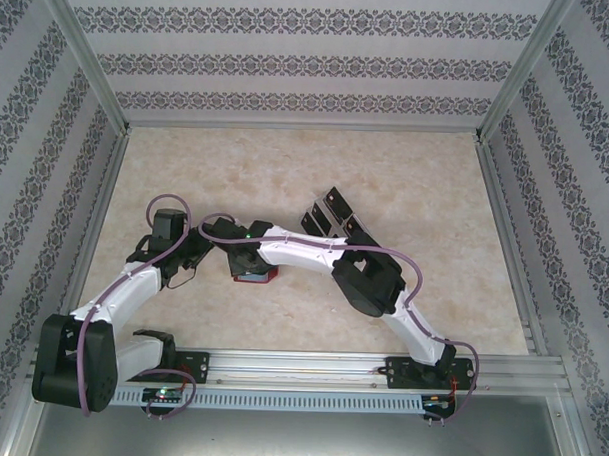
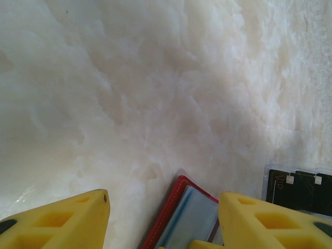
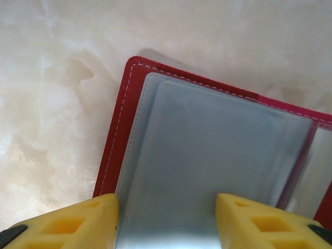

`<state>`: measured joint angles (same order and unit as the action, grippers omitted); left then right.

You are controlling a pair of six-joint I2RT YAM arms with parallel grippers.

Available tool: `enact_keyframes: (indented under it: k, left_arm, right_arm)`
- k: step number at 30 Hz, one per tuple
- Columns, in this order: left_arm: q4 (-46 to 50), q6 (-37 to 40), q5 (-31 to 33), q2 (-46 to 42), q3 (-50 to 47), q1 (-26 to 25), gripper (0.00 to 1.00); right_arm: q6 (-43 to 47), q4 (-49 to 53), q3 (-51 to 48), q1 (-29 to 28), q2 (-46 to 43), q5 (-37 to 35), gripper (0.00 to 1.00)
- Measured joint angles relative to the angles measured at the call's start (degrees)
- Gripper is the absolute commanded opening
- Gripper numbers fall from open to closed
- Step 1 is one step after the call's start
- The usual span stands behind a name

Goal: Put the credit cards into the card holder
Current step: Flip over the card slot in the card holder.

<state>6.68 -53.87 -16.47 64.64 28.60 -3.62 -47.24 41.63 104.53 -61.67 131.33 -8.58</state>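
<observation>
Yellow fingers of the right gripper [image 3: 166, 202] stand half apart astride the open card holder [image 3: 207, 155], clamping nothing. This close, its white stitching and grey-blue pockets show. The left gripper [image 2: 163, 202] gapes likewise, empty, with the holder's corner between its fingers. From above, the holder lies near-centre on the table [image 1: 406, 182]. The credit cards [image 1: 330, 217] are just beyond it to the right; the left wrist view shows them in a clear tray [image 2: 266, 179].

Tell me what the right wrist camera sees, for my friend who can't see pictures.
An open red card holder with a grey-blue clear pocket lies on a pale marbled table. At the bottom edge, the right gripper has its yellow fingers spread apart, one on each side of the pocket.
</observation>
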Motion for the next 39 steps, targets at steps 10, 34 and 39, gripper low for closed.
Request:
enact_keyframes:
  k: [10,34,39]
  left_arm:
    - [-0.33,-0.07,-0.46,0.02,0.0,0.0,0.58]
    - [-0.44,0.52,-1.29,-0.31,-0.2,0.0,0.58]
    - [1.25,2.58,-1.95,-0.31,-0.13,0.0,0.59]
  right_arm:
    - [0.59,0.13,0.63,0.0,0.42,0.02,0.36]
    - [0.76,-4.17,-7.08,1.77,-5.07,0.44,0.29]
    - [0.79,-4.5,-9.81,2.86,-7.39,0.42,0.29]
